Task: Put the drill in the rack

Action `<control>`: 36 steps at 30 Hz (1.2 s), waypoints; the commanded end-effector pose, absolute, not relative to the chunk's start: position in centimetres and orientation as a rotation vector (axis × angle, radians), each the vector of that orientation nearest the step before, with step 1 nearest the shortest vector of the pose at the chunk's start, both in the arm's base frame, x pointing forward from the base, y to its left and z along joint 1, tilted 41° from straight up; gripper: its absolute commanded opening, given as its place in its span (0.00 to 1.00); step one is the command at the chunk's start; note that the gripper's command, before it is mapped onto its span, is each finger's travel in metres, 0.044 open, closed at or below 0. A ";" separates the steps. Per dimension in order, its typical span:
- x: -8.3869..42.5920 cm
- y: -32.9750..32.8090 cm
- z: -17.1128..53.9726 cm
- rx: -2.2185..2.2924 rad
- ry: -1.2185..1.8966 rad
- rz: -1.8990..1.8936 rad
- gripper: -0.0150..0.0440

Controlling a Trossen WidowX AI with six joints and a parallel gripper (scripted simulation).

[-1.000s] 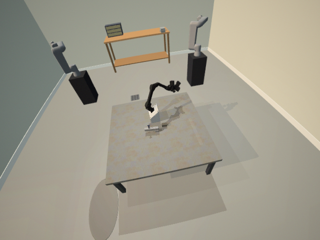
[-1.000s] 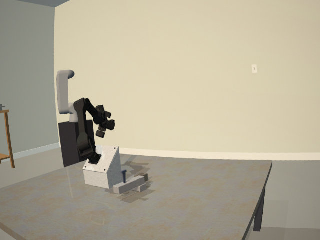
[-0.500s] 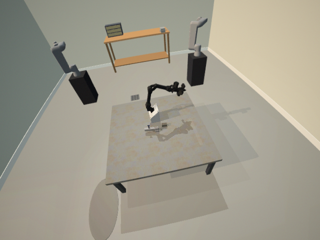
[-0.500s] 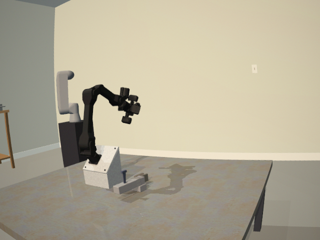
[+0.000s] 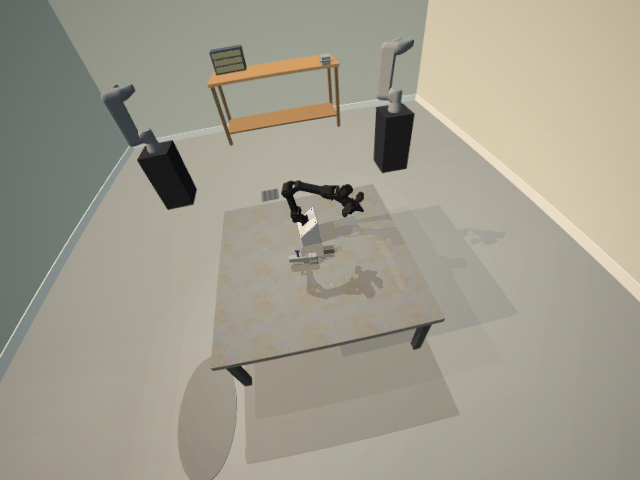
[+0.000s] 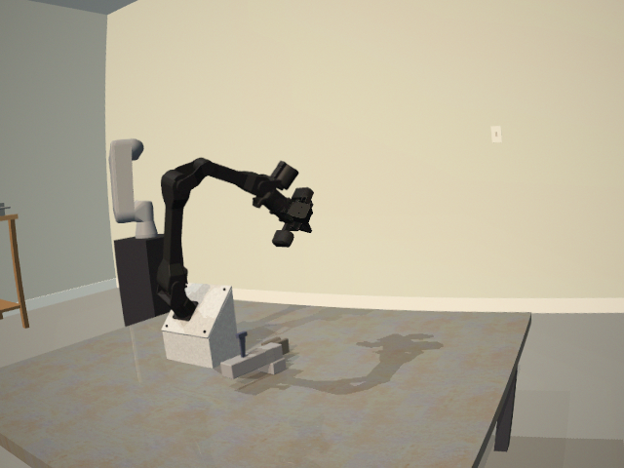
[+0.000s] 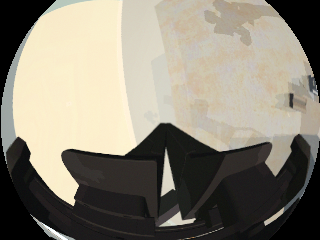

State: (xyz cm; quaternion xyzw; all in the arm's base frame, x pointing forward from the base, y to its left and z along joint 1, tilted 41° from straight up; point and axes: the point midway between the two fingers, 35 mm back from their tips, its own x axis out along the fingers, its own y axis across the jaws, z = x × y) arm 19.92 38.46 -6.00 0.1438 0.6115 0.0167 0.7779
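Note:
A long pale grey block [image 5: 302, 258] [image 6: 252, 360] lies on the table beside the white arm base. A dark blue upright pin with a wider top [image 5: 297, 253] [image 6: 243, 344] stands at it; I cannot tell whether this is the key or the drill. A small brown block [image 5: 329, 250] [image 6: 285, 345] [image 7: 300, 103] lies close by. I cannot make out which piece is the rack. My gripper [image 5: 362, 209] [image 6: 309, 230] [image 7: 164, 127] is shut, its fingertips meeting with nothing between them. It hangs high above the table, well away from these pieces and touching none of them.
The white sloped arm base [image 5: 311, 232] [image 6: 191, 347] stands on the table [image 5: 268, 320] [image 6: 352, 428] right beside the grey block. Two other grey arms on black pedestals [image 5: 168, 175] [image 5: 393, 139] and an orange shelf [image 5: 279, 70] stand beyond the table.

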 end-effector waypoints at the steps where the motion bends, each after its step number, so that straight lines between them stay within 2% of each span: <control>1: 24.2 32.8 -4.1 0.212 1.262 -0.062 0.25; 7: 28.8 23.3 -0.8 0.055 1.214 -0.222 0.25; 12: 30.4 14.8 2.1 -0.089 1.220 -0.357 0.25; 17: 29.9 6.5 5.0 -0.237 1.270 -0.484 0.25; 23: 26.8 -2.4 8.5 -0.410 1.386 -0.616 0.25; 26: 25.7 -4.2 9.4 -0.448 1.422 -0.642 0.25; 36: 26.0 -4.1 9.0 -0.439 1.418 -0.641 0.25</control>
